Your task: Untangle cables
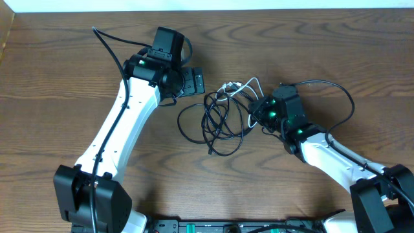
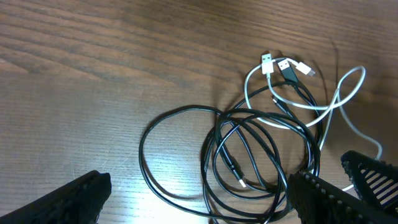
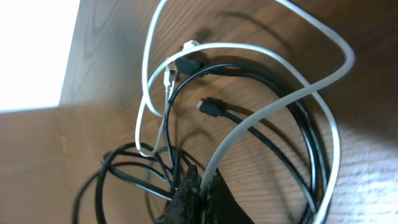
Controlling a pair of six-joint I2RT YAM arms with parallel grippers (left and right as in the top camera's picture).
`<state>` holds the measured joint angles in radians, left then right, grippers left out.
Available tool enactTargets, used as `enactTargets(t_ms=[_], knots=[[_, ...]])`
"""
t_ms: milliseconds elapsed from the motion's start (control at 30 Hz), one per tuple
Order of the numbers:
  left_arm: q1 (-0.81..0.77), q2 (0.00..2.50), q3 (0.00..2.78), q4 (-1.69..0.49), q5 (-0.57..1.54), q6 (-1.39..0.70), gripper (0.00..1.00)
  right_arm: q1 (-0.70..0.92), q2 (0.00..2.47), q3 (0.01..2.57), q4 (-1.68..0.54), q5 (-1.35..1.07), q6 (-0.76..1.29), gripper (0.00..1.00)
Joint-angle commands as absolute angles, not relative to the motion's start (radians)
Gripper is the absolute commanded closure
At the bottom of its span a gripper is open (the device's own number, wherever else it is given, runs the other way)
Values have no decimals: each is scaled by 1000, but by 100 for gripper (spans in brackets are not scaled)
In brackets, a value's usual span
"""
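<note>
Black cable [image 2: 186, 107], white cable [image 3: 249, 126] lying tangled on table [image 1: 65, 52], centre. Left gripper [image 1: 198, 82] fingers spread. Right gripper [image 1: 257, 111] fingers apparently pinching white cable. You are handling light, limp, slippery cables; grip black cable's left loop.

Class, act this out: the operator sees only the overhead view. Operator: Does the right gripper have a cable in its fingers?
Observer: Yes. The right wrist view shows the white cable running into the shut fingers of the right gripper.
Operator: And the other arm?
Observer: Its wrist view shows the left gripper open, holding nothing.
Operator: Where are the plug ends?
Observer: The left wrist view shows a white plug and a black plug side by side.
</note>
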<state>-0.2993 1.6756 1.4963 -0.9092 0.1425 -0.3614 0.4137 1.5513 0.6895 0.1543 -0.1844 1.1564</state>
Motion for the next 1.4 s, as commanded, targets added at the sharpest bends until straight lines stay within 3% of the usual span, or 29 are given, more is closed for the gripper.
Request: enactTargets(t_ms=[0, 200, 300, 400, 500, 667, 800, 1133, 1367], knots=[[-302, 1679, 1488, -912, 122, -348, 4, 406, 1545, 695, 160, -203, 924, 99], [-302, 1679, 1488, -912, 122, -348, 4, 360, 1443, 787, 62, -217, 770, 99], [-302, 1679, 1488, -912, 122, -348, 4, 327, 1372, 908, -80, -216, 634, 99], [-302, 1679, 1488, -912, 122, -348, 4, 310, 1315, 1079, -272, -199, 367, 99], [-302, 1679, 1488, -912, 122, -348, 4, 300, 1279, 1201, -440, -47, 245, 99], [-302, 1679, 1488, -912, 122, -348, 4, 281, 1218, 1258, -542, 356, 230, 99], [-302, 1679, 1488, -912, 122, -348, 4, 243, 1192, 1258, -588, 543, 230, 99], [-302, 1679, 1488, -912, 122, -348, 4, 65, 1199, 1258, -616, 574, 231, 99], [-302, 1679, 1488, -912, 122, -348, 4, -93, 1228, 1258, -450, 535, 302, 99]])
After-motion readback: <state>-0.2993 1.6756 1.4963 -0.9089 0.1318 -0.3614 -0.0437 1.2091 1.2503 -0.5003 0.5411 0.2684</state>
